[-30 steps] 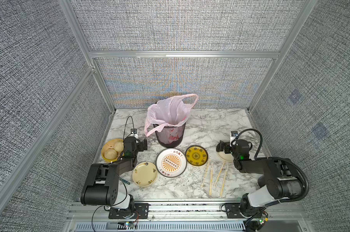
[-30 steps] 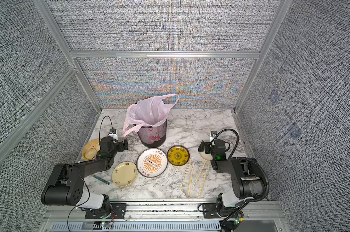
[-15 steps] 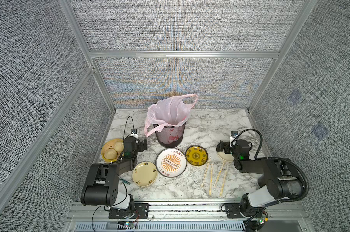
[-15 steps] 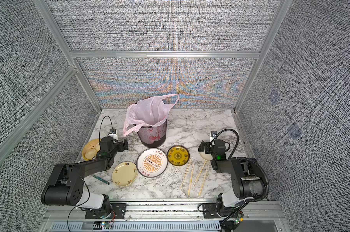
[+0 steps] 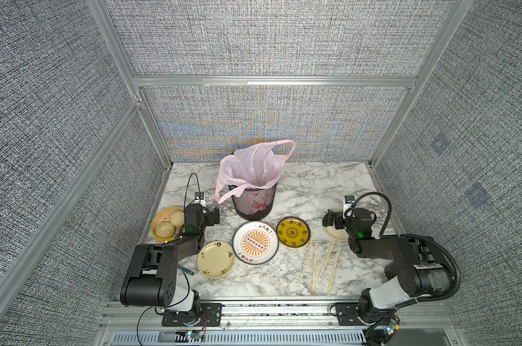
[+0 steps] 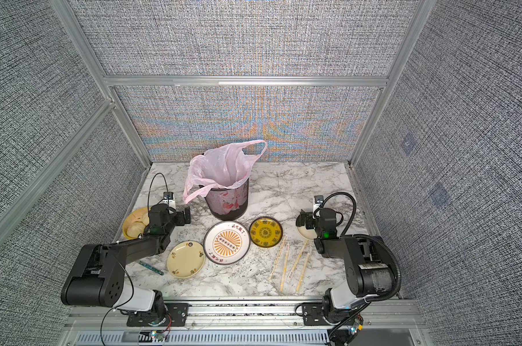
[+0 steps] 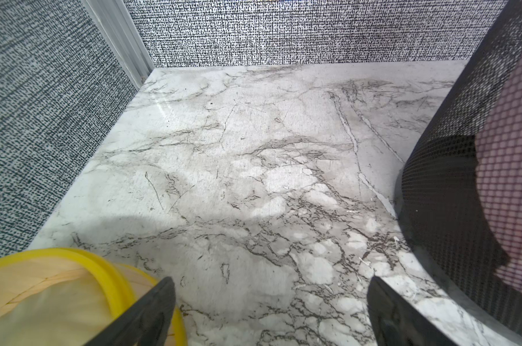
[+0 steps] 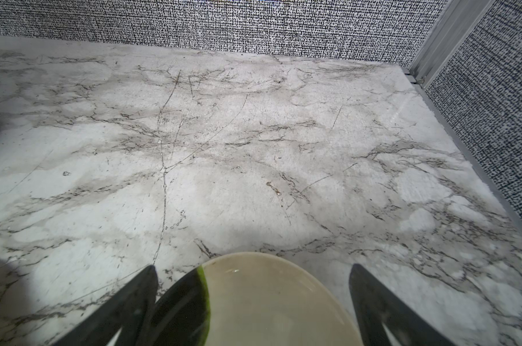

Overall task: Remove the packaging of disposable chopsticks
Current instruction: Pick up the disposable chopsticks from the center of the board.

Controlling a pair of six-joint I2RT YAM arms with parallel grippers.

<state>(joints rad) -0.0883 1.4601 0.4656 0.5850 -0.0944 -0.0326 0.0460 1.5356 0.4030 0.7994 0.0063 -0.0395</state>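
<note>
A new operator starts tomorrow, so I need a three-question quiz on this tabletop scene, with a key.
1. True or false: the left gripper and the right gripper are both shut.
2. What lines the black mesh bin? A) pink plastic bag B) newspaper C) nothing
3. How many chopstick pairs lie on the marble table?
Key: 1 false, both are open; 2 A; 3 four.

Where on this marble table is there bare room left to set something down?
Widest: the back right of the table, between the mesh bin and the right wall. A smaller patch lies between bin and left wall. Crowded: the row of plates and the chopsticks in front.
</note>
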